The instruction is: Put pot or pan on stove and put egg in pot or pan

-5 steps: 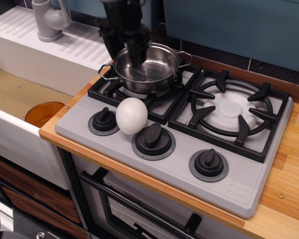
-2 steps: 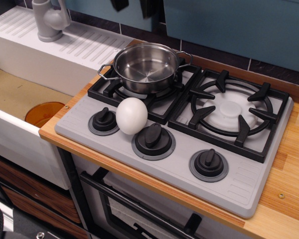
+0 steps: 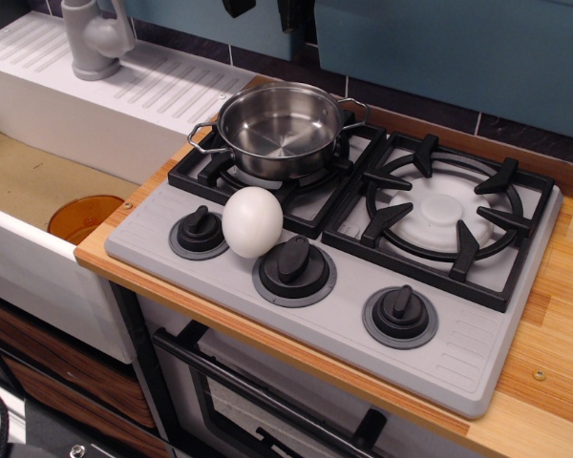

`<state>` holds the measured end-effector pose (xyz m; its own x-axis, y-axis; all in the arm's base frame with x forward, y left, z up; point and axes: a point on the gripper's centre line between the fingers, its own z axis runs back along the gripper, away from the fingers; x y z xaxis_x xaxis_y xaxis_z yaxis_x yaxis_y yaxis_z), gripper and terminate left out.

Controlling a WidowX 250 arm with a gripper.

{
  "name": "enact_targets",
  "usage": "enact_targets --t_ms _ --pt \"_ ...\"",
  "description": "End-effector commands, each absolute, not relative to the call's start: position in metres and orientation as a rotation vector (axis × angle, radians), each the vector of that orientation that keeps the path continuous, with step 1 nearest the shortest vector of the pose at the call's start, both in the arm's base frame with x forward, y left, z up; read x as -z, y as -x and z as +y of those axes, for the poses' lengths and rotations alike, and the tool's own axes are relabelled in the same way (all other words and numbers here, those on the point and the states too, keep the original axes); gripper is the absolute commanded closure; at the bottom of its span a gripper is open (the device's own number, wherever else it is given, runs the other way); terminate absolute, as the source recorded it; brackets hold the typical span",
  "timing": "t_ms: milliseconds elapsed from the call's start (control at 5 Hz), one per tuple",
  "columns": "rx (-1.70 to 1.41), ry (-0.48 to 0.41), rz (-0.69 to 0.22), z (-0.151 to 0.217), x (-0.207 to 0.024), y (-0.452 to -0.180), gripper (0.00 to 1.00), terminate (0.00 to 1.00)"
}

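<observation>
The shiny steel pot (image 3: 281,129) stands empty on the left burner grate of the grey stove (image 3: 477,334). The white egg (image 3: 252,221) rests on the stove's front panel, between the left knob (image 3: 199,232) and the middle knob (image 3: 294,266). Only the two black fingertips (image 3: 237,8) of my gripper (image 3: 264,10) show at the top edge, high above the pot, apart from each other and holding nothing.
A third knob (image 3: 400,315) sits at the front right. The right burner grate (image 3: 445,210) is bare. A sink with an orange bowl in it lies to the left, with a grey tap (image 3: 94,38) and white drainboard behind it. The wooden counter (image 3: 554,324) edges the stove.
My gripper has let go of the pot and risen straight up, from inside the pot's rim to almost out of the frame. Pot and egg have not moved.
</observation>
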<state>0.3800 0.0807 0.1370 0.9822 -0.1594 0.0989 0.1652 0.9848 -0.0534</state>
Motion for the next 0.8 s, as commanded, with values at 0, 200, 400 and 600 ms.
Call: enact_targets --t_ms 0,200,400,600 --pt "0.148 -0.105 -0.22 0.072 -0.16 -0.357 0.0 0.0" --pt "0.104 -0.152 -0.253 0.06 -0.165 -0.337 0.0 0.0" --pt "0.091 -0.188 -0.272 0.055 -0.159 -0.323 0.0 0.0" --pt "0.081 -0.205 -0.292 0.052 -0.149 -0.314 0.0 0.0"
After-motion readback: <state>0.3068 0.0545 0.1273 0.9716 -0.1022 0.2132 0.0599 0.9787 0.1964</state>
